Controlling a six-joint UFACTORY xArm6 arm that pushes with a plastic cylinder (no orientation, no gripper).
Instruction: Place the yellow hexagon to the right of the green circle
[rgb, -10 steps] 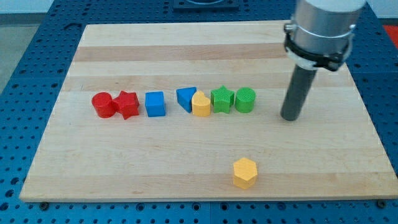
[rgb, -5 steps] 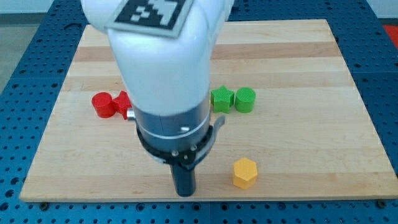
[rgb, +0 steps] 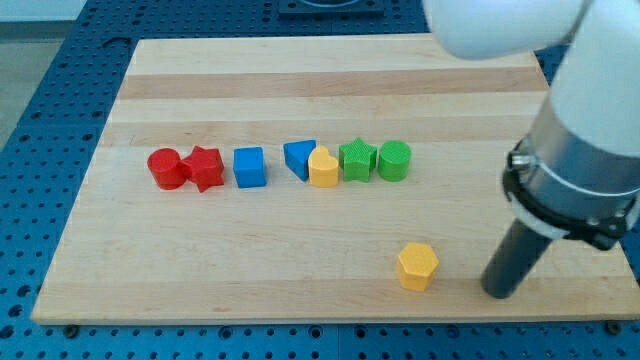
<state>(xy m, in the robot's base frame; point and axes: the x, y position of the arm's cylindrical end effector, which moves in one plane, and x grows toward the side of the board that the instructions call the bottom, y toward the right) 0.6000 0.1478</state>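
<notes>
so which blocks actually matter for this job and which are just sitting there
In the job: yellow hexagon, green circle, my tip at the hexagon's right.

Lying about: red circle, red star, blue cube, blue triangle, yellow heart, green star.

Bright, even overhead light; soft shadows, sharp focus throughout.
</notes>
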